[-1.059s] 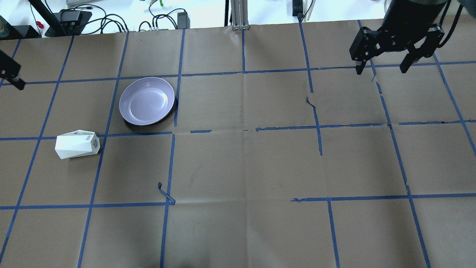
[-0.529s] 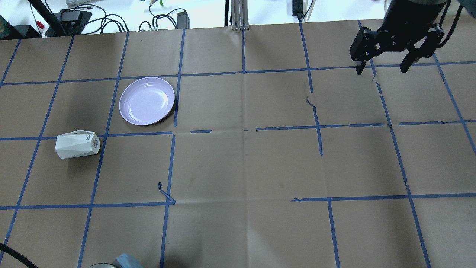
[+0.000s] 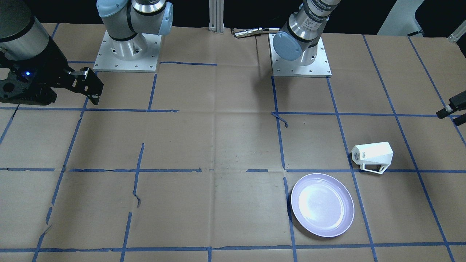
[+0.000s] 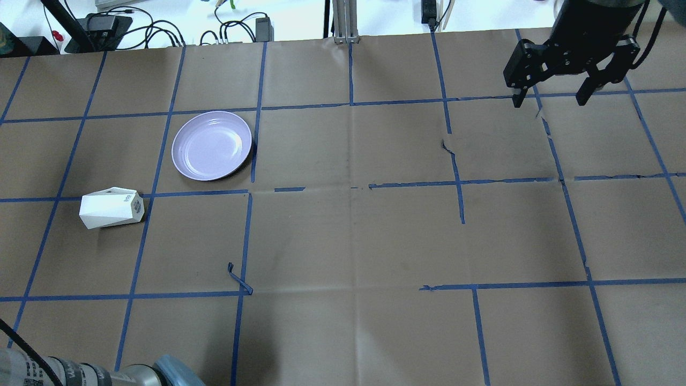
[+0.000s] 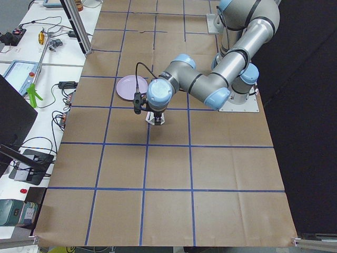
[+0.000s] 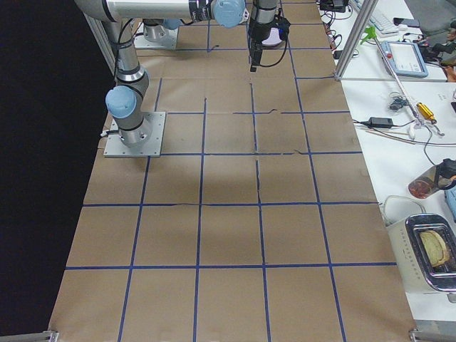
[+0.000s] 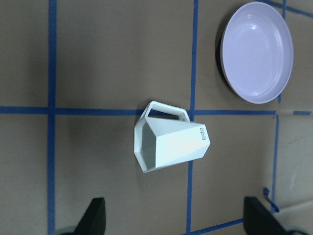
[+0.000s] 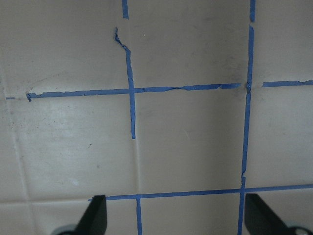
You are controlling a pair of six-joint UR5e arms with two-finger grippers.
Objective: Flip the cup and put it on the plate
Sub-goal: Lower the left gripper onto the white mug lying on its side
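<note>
**Sizing up the cup before the pick**

Cup [image 7: 171, 144] lies on its side on the paper-covered table [image 4: 348, 241]. In the wrist view its mouth faces left and its lettered base faces right. The handle [image 7: 164, 108] sticks out sideways across a tape line [image 7: 73, 110]. Plate [image 7: 257, 53] sits near the base end, not touching, right way up and bare.

My left claw [image 7: 176, 218] hangs above the cup, fingers spread wide, holding nothing. My right claw [image 4: 549, 99] is also wide and idle, well apart at the far side of the table.

Handling, my estimate:
- The cup looks hard, stiff and light, and its glossy facets look likely to slip.
- The taper could squirt it out toward the narrow end under a squeeze.
- The frame handle looks thin, so I would not load it.
- The best hold looks to be across the body at mid-length, on two opposite flat facets, leaving the mouth free for the flip.

Surroundings:
- Only paper and tape lie between cup and plate.
- A loose tape curl [image 4: 238, 279] lifts off the table well away from the route.
- The raised plate rim wants a clean lift over.
</note>
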